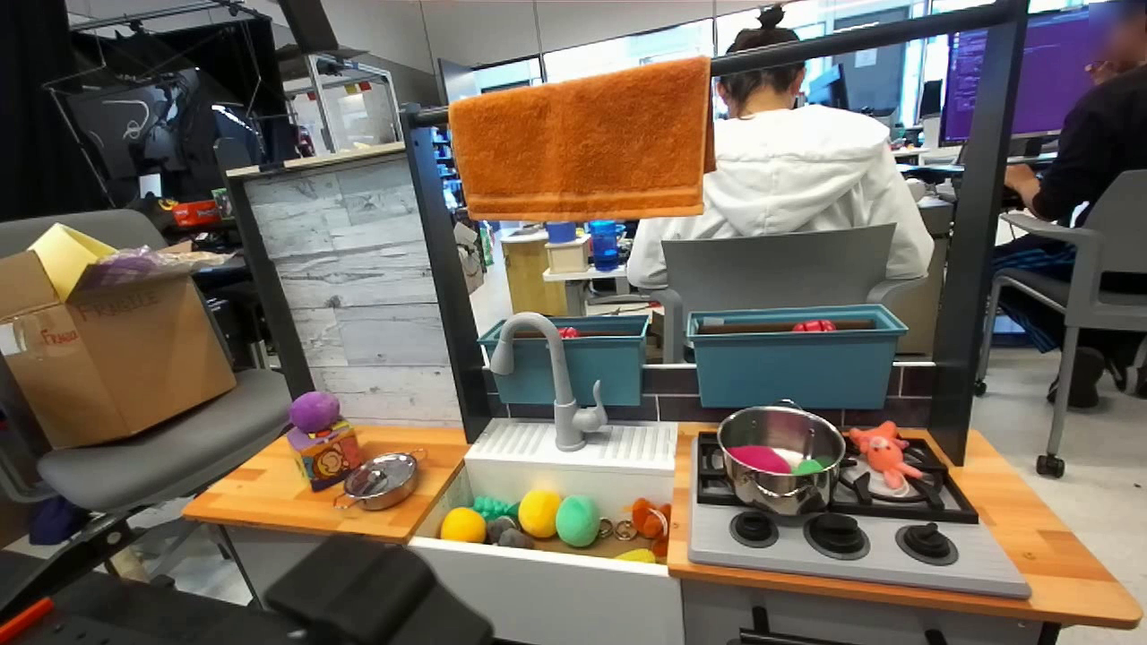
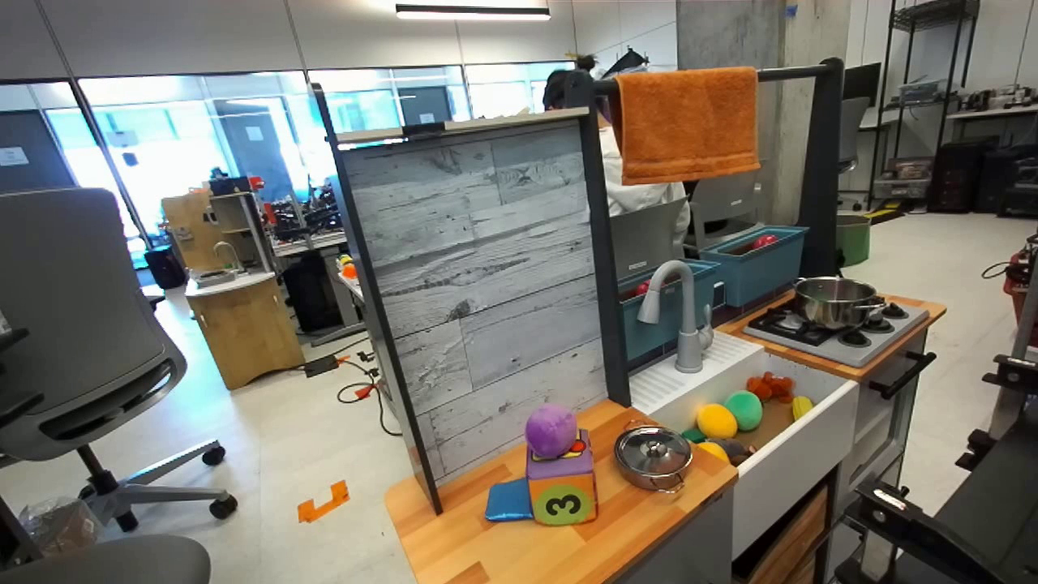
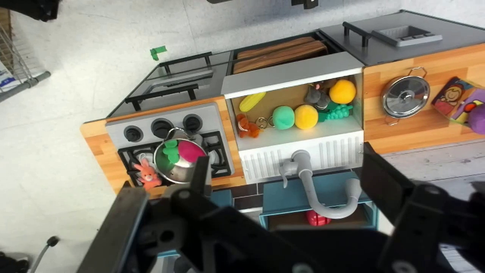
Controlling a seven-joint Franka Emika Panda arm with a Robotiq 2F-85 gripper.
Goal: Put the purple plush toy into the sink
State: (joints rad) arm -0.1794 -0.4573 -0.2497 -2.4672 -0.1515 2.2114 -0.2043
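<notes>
The purple plush toy (image 1: 314, 412) is round and rests on top of a colourful fabric cube (image 1: 324, 452) on the wooden counter beside the sink. It also shows in an exterior view (image 2: 551, 431) and at the right edge of the wrist view (image 3: 476, 118), partly cut off. The white sink (image 1: 547, 582) holds yellow and green balls and other small toys; it also shows in an exterior view (image 2: 799, 458) and the wrist view (image 3: 295, 74). My gripper (image 3: 285, 157) is open and empty, high above the kitchen, with the faucet between its fingers in the picture. The toy lies off to its right there.
A small lidded steel pan (image 1: 383, 481) stands between cube and sink. The curved grey faucet (image 1: 563, 385) rises behind the sink. A steel pot (image 1: 784, 466) and a red-orange toy (image 1: 885, 452) sit on the stove. A bar with an orange towel (image 1: 582, 143) spans above; a grey-white panel (image 2: 486, 268) stands behind the toy.
</notes>
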